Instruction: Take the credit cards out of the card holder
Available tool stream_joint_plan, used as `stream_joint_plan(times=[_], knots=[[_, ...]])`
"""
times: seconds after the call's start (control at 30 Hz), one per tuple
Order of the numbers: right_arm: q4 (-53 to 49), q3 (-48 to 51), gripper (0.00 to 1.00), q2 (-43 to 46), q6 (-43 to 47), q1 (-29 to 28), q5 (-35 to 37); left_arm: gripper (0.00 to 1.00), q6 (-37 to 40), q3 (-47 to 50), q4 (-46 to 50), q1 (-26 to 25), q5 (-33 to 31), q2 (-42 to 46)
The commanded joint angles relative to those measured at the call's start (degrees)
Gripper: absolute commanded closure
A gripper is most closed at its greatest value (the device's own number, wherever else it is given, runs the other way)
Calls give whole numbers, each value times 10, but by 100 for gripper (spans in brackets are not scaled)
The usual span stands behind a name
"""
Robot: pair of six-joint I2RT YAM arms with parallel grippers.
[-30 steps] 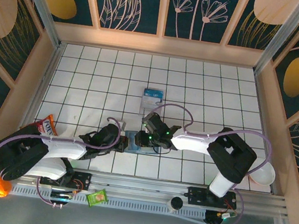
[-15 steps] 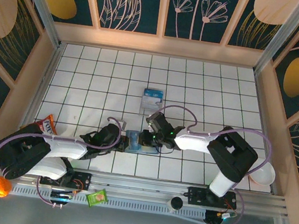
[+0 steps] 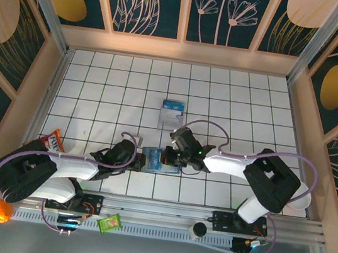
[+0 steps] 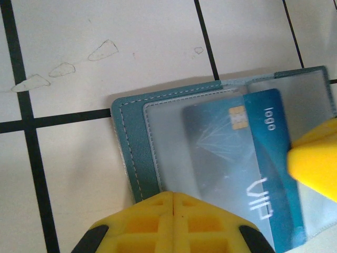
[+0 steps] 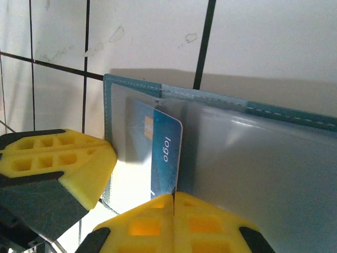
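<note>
The blue credit card (image 4: 237,168) (image 5: 164,153), seated in the clear pocket of the card holder (image 4: 131,147), carries the word "logo" beside its chip and the larger letters "VIP" printed further along its face.

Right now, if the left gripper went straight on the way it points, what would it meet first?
The card holder: the left gripper, shut, has its tips at the holder's teal border, so it would meet that first, then the clear pocket with the credit card. Whether they touch now is unclear.

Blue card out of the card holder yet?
Partly: blue card has chip end under card holder pocket plastic, logo end exposed.
</note>
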State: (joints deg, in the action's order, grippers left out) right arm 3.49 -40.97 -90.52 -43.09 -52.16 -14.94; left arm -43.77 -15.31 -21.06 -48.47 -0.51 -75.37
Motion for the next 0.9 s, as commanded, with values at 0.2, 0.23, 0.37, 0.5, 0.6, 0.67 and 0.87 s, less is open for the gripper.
stream_joint_plan(times=[0.2,0.23,0.37,0.5,0.6,0.67,0.87], knots=[[-137,-32,100,51,-10,-28,106,100,7,-8,44,2,8,-4],[-149,-37,100,54,-9,-28,112,100,7,-9,44,2,7,-5],[-189,-57,100,62,-3,-34,136,100,10,-12,41,2,8,-6],[-215,-70,100,70,-3,-37,150,100,14,-15,40,2,8,-9],[-223,-75,100,69,-4,-38,153,100,15,-14,38,2,9,-9],[-218,-77,100,61,-3,-41,147,100,16,-13,37,2,9,-9],[-183,-87,100,17,-1,-50,121,100,17,-16,30,2,16,-18]])
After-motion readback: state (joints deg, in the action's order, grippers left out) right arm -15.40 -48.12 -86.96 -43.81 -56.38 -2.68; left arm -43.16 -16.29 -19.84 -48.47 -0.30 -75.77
